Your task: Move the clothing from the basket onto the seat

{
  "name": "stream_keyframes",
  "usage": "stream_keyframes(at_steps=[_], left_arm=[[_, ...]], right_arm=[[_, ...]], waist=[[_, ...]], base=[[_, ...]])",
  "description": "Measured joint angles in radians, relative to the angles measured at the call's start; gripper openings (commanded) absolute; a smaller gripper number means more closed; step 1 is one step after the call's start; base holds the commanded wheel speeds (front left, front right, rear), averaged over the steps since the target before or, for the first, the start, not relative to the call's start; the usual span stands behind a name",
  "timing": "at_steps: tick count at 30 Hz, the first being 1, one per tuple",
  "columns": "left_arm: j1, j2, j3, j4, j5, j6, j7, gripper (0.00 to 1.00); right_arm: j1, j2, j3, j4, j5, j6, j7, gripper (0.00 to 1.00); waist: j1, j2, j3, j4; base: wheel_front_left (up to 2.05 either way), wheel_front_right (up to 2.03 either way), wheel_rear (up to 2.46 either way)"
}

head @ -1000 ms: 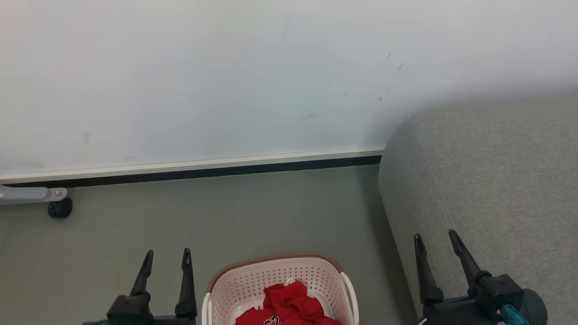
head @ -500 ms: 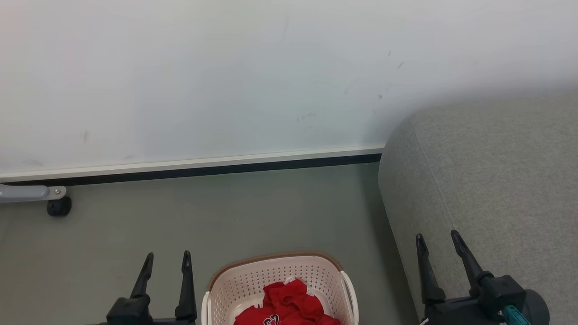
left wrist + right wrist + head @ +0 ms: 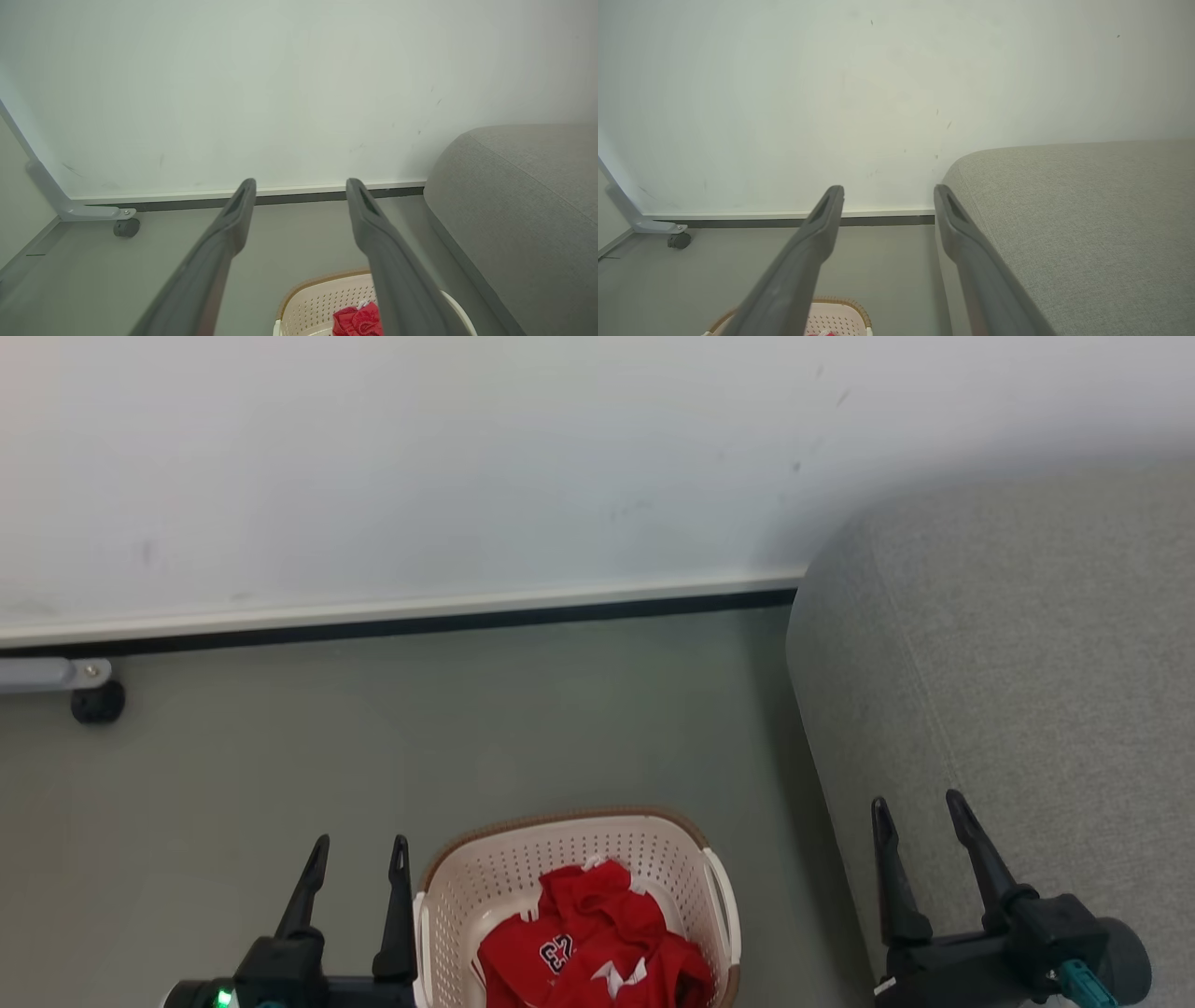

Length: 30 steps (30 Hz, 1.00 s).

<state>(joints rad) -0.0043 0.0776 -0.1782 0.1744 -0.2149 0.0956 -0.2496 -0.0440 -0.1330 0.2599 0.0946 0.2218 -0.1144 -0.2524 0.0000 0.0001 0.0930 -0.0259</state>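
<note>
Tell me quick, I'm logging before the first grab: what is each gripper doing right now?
Left gripper: open, holding nothing, beside the basket.
Right gripper: open, holding nothing, by the seat.

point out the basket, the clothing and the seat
basket (image 3: 560, 845), head view, far perforated wall
clothing (image 3: 597, 919), head view, red fabric above the number
seat (image 3: 1027, 663), head view, grey top surface

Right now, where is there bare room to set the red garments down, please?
The large grey fabric seat cushion is bare from its rounded edge to the white wall; the right tool hovers by its near edge. The grey floor between the cream perforated plastic basket and the wall is free. The basket is crowded with red clothing.
</note>
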Motion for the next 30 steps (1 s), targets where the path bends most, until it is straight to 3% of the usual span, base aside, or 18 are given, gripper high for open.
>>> stream_keyframes(at_steps=[20, 30], left_arm=[[-0.259, 0.007, -0.14, 0.198, 0.121, -0.07, 0.012, 1.0], [-0.396, -0.009, -0.175, 0.366, 0.151, -0.074, 0.06, 1.0]], right_arm=[[-0.16, -0.02, -0.035, -0.085, -0.035, 0.009, -0.002, 1.0], [-0.257, -0.032, -0.068, -0.133, -0.036, 0.018, -0.004, 1.0]], waist=[[0.0002, 0.0001, 0.26, -0.064], [0.0001, 0.0001, 0.4, -0.105]], base=[[0.0, 0.0, 0.0], [0.0, 0.0, 0.0]])
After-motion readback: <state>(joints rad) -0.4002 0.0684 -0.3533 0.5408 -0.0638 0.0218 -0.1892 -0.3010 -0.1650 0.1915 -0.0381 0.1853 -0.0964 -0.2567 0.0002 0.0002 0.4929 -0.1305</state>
